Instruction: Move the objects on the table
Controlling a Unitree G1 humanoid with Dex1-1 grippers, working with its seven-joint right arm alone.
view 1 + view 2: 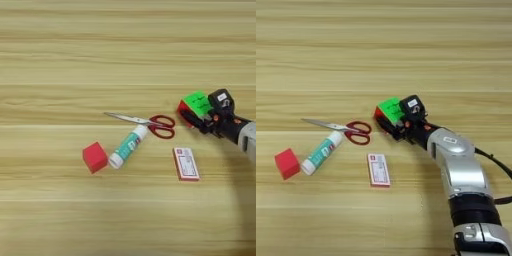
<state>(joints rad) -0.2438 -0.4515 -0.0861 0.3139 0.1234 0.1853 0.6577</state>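
On the table (125,50), the puzzle cube (196,102), green on top with a red side, sits at the right. My right gripper (201,113) is shut on it, one black finger along its near side and the other against its right side. Left of the cube lie the red-handled scissors (150,123), blades pointing left. The white-teal glue stick (128,146) lies slanted just below them. A plain red cube (94,156) sits beside the glue stick's lower end. The flat red-edged card box (186,163) lies in front of the gripper.
My silver forearm (458,165) comes in from the bottom right, with a black cable (496,165) trailing off to its right. Bare wood stretches across the far half of the table and along the near edge.
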